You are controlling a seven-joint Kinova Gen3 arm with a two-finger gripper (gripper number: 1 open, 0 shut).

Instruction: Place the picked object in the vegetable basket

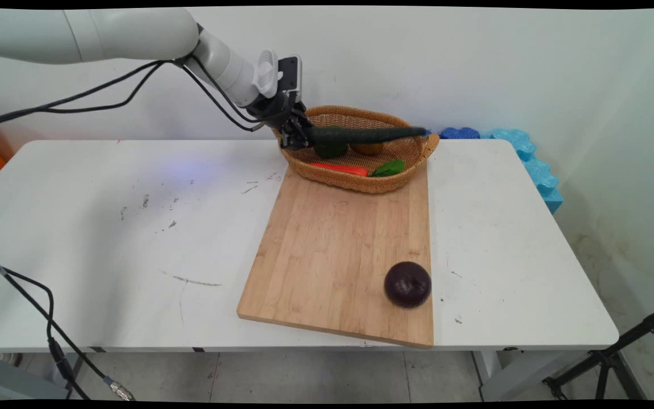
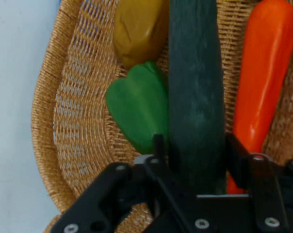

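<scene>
- We see a long dark green cucumber [image 1: 369,134] clamped at 1 end between the 2 fingers of the black gripper [image 1: 298,136]; it sticks out level over the wicker basket [image 1: 355,180], its far tip reaching past the basket's right rim.
- In the hand view the cucumber [image 2: 195,92] runs straight up between the fingers [image 2: 158,148], which press its sides; the gripper [image 2: 192,160] is narrowed onto it.
- That view shows the basket's [image 2: 69,126] contents clearly: a green pepper [image 2: 137,111] just left of the cucumber, a yellow-brown potato-like piece [image 2: 137,29] above the pepper, and an orange carrot [image 2: 265,73] on the right.
- From the main view we make out only parts of these: the carrot [image 1: 341,168], a green piece [image 1: 389,168] and the yellow-brown one [image 1: 368,149] under the cucumber.
- Only the main view shows the wooden cutting board [image 1: 332,250], on whose far end the basket sits, and a dark purple round fruit [image 1: 407,284] near the board's near right corner, well apart from the basket.
- The arm comes in from the upper left, its wrist angled down and right toward the basket's left rim, cables hanging below.
- The board lies on the white table [image 1: 105,238].
</scene>
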